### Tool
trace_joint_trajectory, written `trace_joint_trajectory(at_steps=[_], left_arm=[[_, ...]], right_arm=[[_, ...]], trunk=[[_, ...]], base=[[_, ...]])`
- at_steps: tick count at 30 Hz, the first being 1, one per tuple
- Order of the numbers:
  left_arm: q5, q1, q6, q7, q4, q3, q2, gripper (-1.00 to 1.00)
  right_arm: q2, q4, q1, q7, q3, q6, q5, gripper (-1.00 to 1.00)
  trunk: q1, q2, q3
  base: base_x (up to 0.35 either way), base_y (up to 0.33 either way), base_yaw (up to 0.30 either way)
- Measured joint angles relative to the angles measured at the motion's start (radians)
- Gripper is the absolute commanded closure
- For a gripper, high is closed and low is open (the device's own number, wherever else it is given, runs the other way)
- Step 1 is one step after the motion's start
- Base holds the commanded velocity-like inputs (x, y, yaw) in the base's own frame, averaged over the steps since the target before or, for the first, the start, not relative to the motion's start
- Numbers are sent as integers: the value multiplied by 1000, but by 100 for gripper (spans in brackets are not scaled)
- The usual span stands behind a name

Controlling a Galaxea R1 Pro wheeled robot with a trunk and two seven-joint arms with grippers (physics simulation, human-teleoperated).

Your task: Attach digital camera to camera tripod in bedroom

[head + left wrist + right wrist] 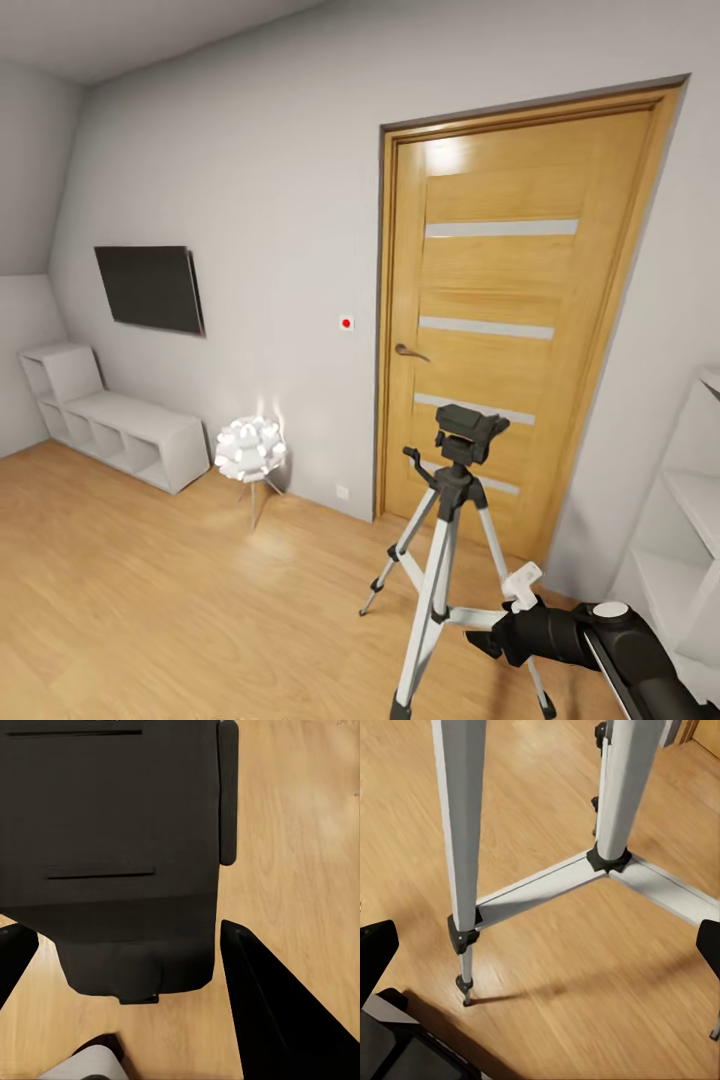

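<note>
The camera tripod [445, 560] stands on the light wood floor in front of the wooden door [505, 320], silver legs spread. Its black pan head with handle [462, 440] carries a boxy black block on top; I cannot tell whether that block is the digital camera. My right gripper [497, 640] hangs low beside the tripod's legs. In the right wrist view the right gripper [540, 952] is open, nothing between its fingers, facing the silver legs [461, 832] and braces. My left gripper [127, 967] holds the black digital camera over the floor.
A wall-mounted black TV [150, 288] hangs on the grey wall above a low white cubby shelf [110, 420]. A small white floor lamp [250, 450] stands near the door. White shelving [690, 540] lines the right edge. Bare wood floor [150, 600] stretches to the left.
</note>
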Motion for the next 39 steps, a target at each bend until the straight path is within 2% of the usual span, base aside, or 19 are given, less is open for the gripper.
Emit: trace_joint_trajectory(at_steps=[14,21,39], left_arm=[[0,0,1,-1,0,0,0,100],[0,0,1,1,0,-1,1,100],[0,0,1,2,0,1,0,100]], right_arm=[[-5,7,13,-1,-3,-73,-1,-100],[-15,9,19,-1,-5,-78,-2,-100],[-17,9,20,-2,-5,-79,-1,-100]], trunk=[[0,0,0],[0,0,0],[0,0,0]], base=[[0,-12,235],[0,-135,44],[28,-63,2]])
